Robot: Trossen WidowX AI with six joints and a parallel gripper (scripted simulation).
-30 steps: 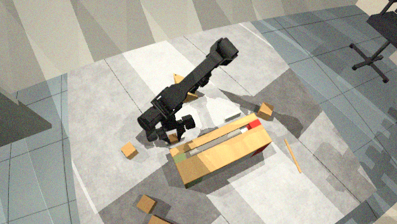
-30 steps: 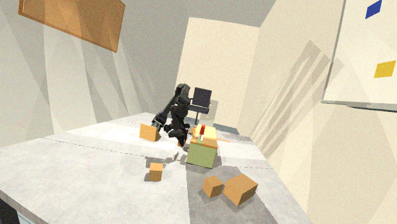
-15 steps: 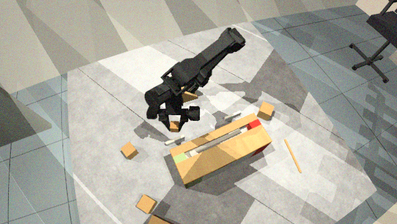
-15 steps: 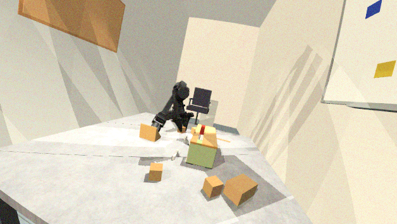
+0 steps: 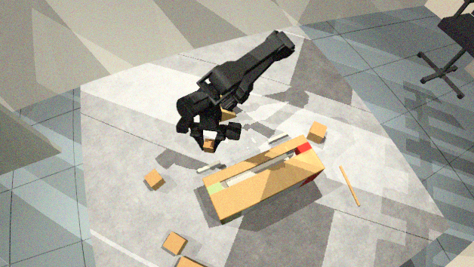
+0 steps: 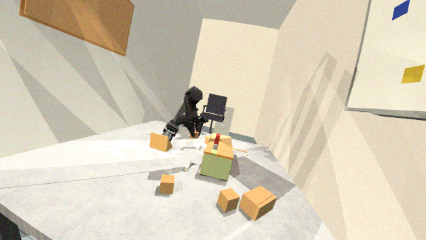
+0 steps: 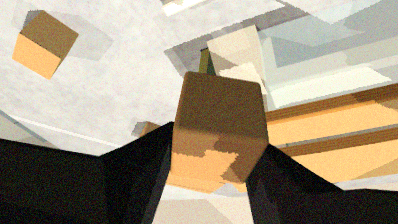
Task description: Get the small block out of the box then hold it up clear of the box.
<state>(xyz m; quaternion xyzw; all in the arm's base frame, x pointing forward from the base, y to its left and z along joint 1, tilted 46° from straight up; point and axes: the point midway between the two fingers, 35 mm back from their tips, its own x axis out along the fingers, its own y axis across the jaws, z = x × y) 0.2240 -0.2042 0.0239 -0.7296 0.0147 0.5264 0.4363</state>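
Tan block [image 5: 208,145] is being clenched by the gripper [image 5: 210,144], left of the box [image 5: 264,177]; it should be kept still and lifted higher.

Brown block [image 7: 220,125] clamped betw dark jaws, box [image 7: 325,135] just behind.

Room's pretty plain: cream wall [image 6: 234,74] at the back, with a dark office chair [image 6: 214,109] parked right in front of it (its star base [image 5: 441,73] shows from the top view too). Left of the chair, the side wall [image 6: 68,85] is grey-white with hard slanted shadows, and an orange panel [image 6: 81,20] hangs high on it. Right of the chair there's a pale board [image 6: 390,61] with a blue and a yellow square. Floor [image 5: 41,211] is grey-blue tiles.
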